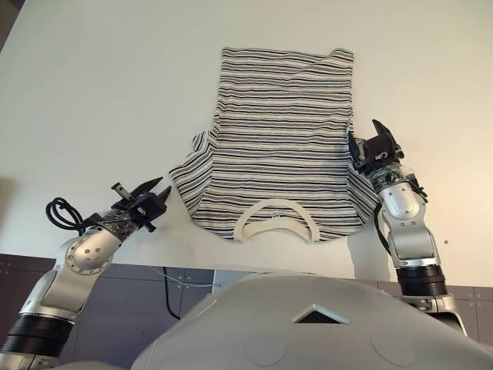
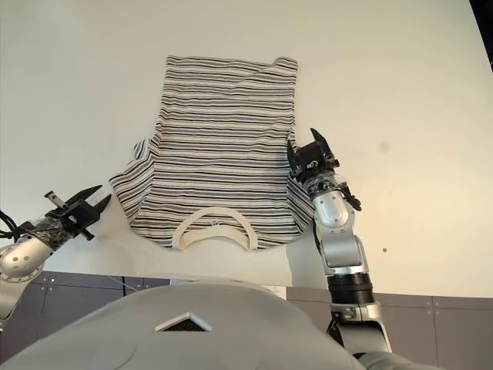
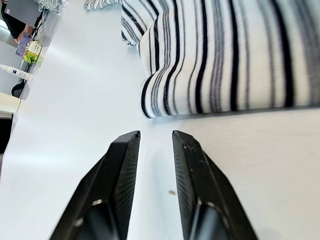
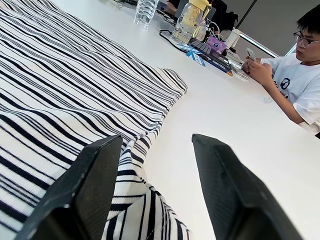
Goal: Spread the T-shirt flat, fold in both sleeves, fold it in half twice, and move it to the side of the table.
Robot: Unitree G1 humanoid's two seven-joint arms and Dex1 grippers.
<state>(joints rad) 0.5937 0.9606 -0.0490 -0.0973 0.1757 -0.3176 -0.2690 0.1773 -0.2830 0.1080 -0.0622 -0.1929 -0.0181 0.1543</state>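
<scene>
A black-and-white striped T-shirt (image 1: 281,131) lies on the white table (image 1: 92,92), its cream collar (image 1: 276,218) nearest me and its hem at the far end. The sleeve on my left (image 1: 192,158) is bunched against the body. My left gripper (image 1: 156,191) hovers just off that shoulder, open, with bare table between its fingers (image 3: 125,160). My right gripper (image 1: 375,141) sits at the shirt's right edge, open wide. A folded striped edge (image 4: 145,150) lies beside one of its fingers (image 4: 95,170).
The table's near edge (image 1: 154,262) runs just behind both wrists, with dark grey panels below. Bottles and small items (image 4: 192,20) stand at the table's far end. Bare white tabletop stretches to the left and right of the shirt.
</scene>
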